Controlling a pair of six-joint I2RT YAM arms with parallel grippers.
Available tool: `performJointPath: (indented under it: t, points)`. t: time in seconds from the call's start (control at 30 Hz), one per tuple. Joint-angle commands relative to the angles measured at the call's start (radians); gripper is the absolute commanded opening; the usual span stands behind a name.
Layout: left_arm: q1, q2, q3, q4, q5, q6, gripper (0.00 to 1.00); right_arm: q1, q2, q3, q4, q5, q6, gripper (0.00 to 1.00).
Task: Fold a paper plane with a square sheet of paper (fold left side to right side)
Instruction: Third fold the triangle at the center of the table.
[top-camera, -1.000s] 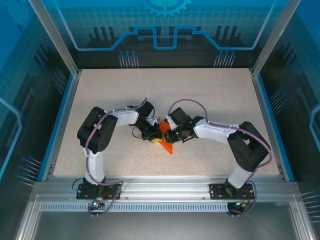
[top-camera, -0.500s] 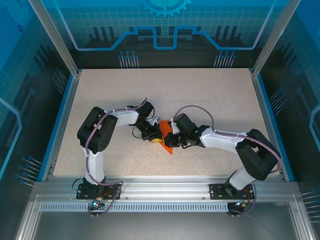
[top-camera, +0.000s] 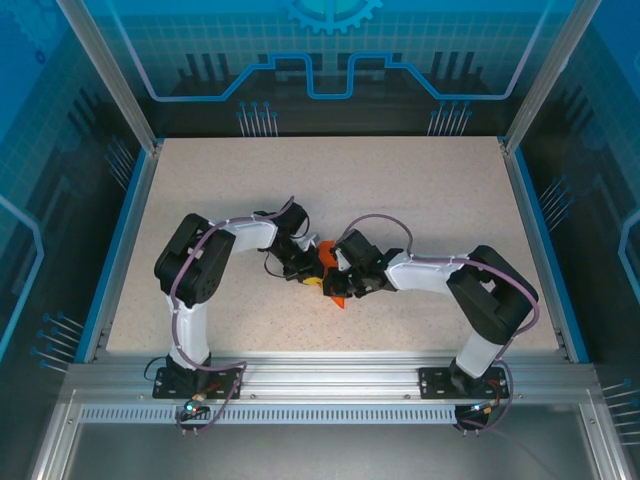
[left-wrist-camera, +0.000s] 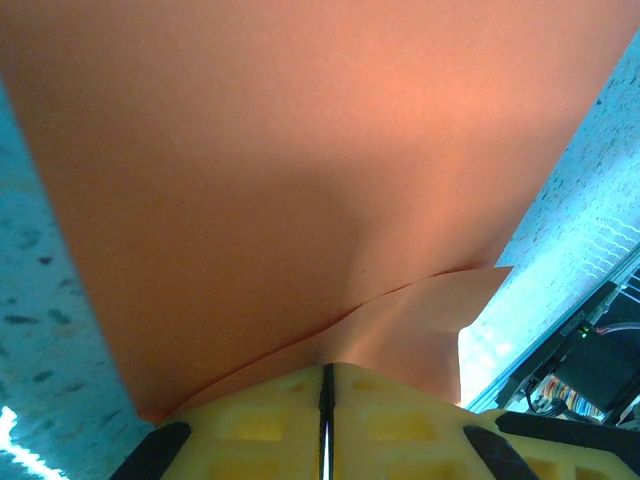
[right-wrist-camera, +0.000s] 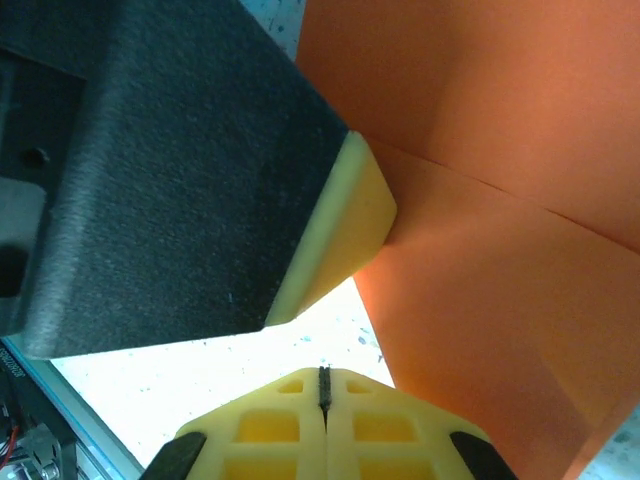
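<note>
Bright orange across nearly the whole left wrist view: the square sheet of paper (left-wrist-camera: 300, 150), lying on the speckled table (left-wrist-camera: 40, 300), one loose layer curling up a little near the bottom. Closed, the left gripper (left-wrist-camera: 325, 388), two yellow tips meeting along a thin dark seam and set right against that raised layer; impossible to tell: paper nipped in the seam, or merely pressed down. In the right wrist view, shut tight as well, the right gripper (right-wrist-camera: 323, 388), yellow tips together with nothing between them, poised over bare table just beside the sheet's edge. Ahead of it, the black body of the other gripper, one pale yellow pad (right-wrist-camera: 345, 225) touching the orange sheet at its edge. To the right of that pad, the free edge of a folded layer (right-wrist-camera: 500, 190) running across the paper, one layer overlapping the other. From the top camera, the left arm (top-camera: 200, 265) and the right arm (top-camera: 490, 295) bent inward, the two grippers almost nose to nose around the middle of the table, a little toward the near edge. Between and beneath them, the orange sheet, mostly covered, a small patch showing on the far side and a pointed corner poking out on the near side.
</note>
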Motion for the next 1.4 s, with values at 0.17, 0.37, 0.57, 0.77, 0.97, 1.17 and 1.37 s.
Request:
performJointPath:
  t: [0.17,0.37,0.57,0.77,0.97,1.17,1.37]
  points:
    - [-0.004,0.067,-0.02,-0.047,-0.109,0.005,0.1,0.011,0.043,0.057,-0.11,0.04,0.003,0.0]
    - [-0.004,0.068,-0.02,-0.047,-0.114,0.007,0.1,0.015,0.045,0.068,-0.168,0.073,-0.008,0.0]
    - [-0.003,0.071,-0.02,-0.048,-0.115,0.007,0.1,0.017,0.053,0.067,-0.194,0.078,-0.007,0.0]
    - [-0.004,0.073,-0.019,-0.052,-0.121,0.01,0.1,0.021,0.056,0.077,-0.243,0.098,-0.011,0.0]
    - [-0.003,0.074,-0.013,-0.059,-0.13,0.013,0.1,0.022,0.052,0.08,-0.289,0.103,-0.014,0.0]
    - [-0.004,0.08,-0.011,-0.06,-0.136,0.013,0.1,0.026,0.03,0.062,-0.32,0.087,-0.016,0.0]
    - [-0.004,0.082,-0.011,-0.06,-0.139,0.013,0.1,0.034,0.007,0.034,-0.35,0.09,-0.013,0.0]
